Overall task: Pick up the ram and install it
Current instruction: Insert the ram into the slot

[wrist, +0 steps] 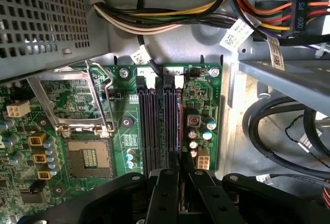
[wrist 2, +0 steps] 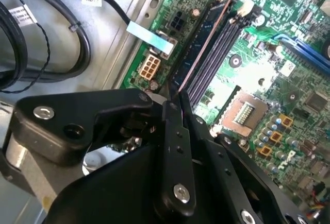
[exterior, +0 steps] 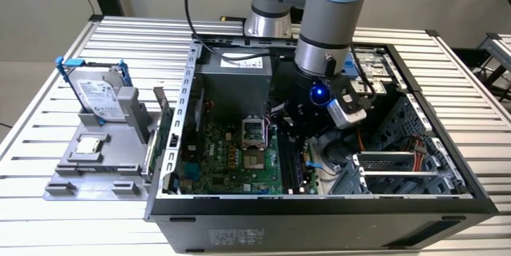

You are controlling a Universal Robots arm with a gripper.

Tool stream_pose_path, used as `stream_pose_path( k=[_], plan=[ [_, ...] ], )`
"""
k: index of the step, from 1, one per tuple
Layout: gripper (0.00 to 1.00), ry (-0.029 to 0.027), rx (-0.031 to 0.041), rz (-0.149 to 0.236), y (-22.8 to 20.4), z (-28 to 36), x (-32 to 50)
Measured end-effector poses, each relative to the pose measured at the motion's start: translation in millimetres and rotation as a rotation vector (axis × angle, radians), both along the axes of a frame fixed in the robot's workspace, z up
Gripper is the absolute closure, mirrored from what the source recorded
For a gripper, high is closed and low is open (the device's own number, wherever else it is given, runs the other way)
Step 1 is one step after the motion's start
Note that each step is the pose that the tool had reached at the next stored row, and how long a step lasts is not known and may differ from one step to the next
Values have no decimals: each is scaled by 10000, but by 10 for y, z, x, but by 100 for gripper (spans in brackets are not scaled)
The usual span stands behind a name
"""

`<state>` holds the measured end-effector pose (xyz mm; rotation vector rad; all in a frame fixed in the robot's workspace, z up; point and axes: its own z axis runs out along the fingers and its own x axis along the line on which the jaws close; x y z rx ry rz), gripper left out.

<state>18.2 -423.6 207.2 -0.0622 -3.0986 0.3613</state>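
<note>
Pickup looks done; install is underway, not clearly finished. The tool (exterior: pixel 297 131) is down inside the open PC case (exterior: pixel 447 193), over the memory slots (wrist: pixel 160 126) on the motherboard (exterior: pixel 231 160), just beside the CPU socket (wrist: pixel 88 159).

In the 2nd wrist view the ram (wrist 2: pixel 198 46) runs as a thin dark edge from between the fingers (wrist 2: pixel 175 147) out along 1 slot, toward the white latches (wrist 2: pixel 246 9) at the far end. The tool is closed on the ram, pinching its near end. In the 1st wrist view the fingers (wrist: pixel 164 195) stand tight together right over the slot row, w/ the stick edge-on and lined up w/ the outermost slot, next to the small capacitors.

Judgement: ram is at or in the slot, aligned lengthwise. Can't tell if it's fully seated or if the latches have snapped shut. Left to do, as far as shows: seating confirmed, tool off the stick.

Outside the case, on the worktop (exterior: pixel 48 220), the hard drive (exterior: pixel 97 91) and CPU chip (exterior: pixel 88 145) sit in their gray holder, untouched.
</note>
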Motion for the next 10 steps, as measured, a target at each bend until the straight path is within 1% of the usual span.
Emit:
stream_pose_path(
  k=[1, 8, 9, 10],
  plan=[
    [100, 3, -2, 0, 0, -17, 0],
    [100, 219, -4, -2, -1, -21, -1],
    [0, 245, 1, -5, -1, -23, -3],
    [0, 268, 3, -5, -1, -24, -2]
  ],
)
